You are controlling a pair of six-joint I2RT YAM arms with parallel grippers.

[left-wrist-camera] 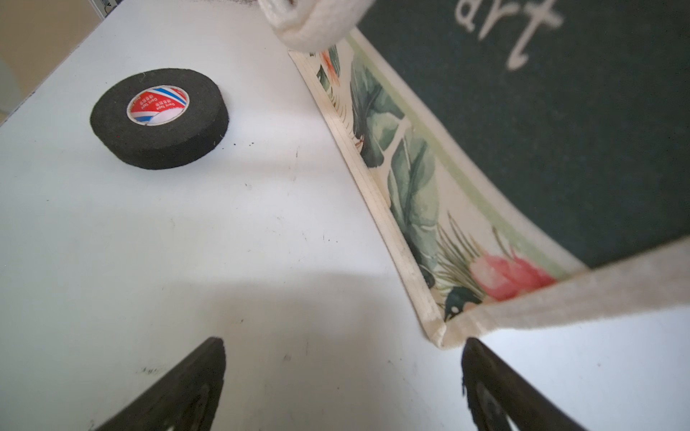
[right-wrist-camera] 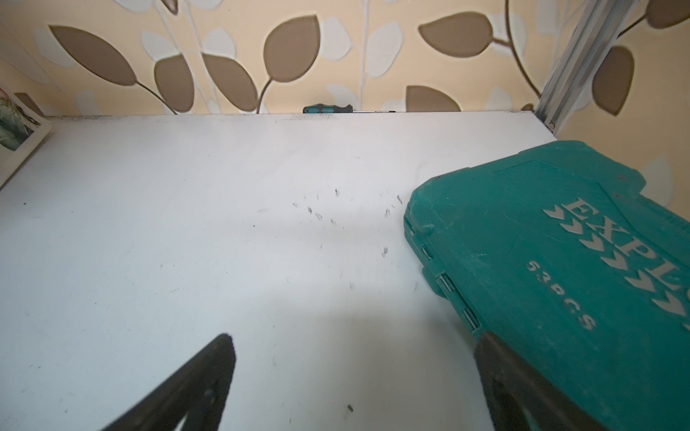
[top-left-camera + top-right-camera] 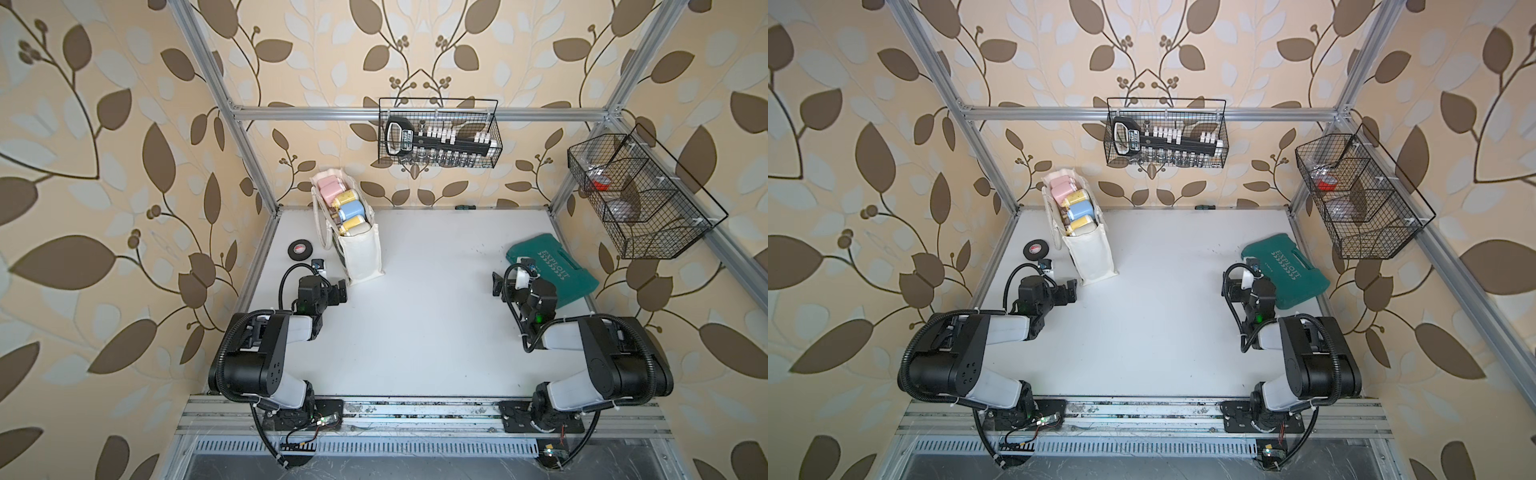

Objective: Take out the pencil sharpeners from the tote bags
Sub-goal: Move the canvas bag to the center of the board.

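Note:
A cream tote bag [image 3: 362, 257] [image 3: 1093, 257] stands upright at the table's back left, mouth open upward. Several pastel pencil sharpeners fill it: pink [image 3: 330, 188] [image 3: 1061, 189], yellow [image 3: 347, 198], light blue [image 3: 351, 212] [image 3: 1080, 210]. In the left wrist view the tote bag's leaf-and-flower printed face [image 1: 410, 168] is close ahead. My left gripper [image 3: 341, 291] [image 3: 1070, 291] [image 1: 343, 347] stands open just in front of the bag's near corner, holding nothing. Over bare table beside the teal case, my right gripper [image 3: 496, 284] [image 3: 1227, 286] [image 2: 354, 341] is open and empty too.
A black tape roll [image 3: 300, 250] [image 1: 158, 115] lies left of the bag. The teal EXPLOIT case [image 3: 552, 266] [image 2: 541, 261] lies at the right. A screwdriver [image 2: 326, 108] rests along the back edge. Two black wire baskets [image 3: 438, 133] [image 3: 640, 195] hang on the frame.

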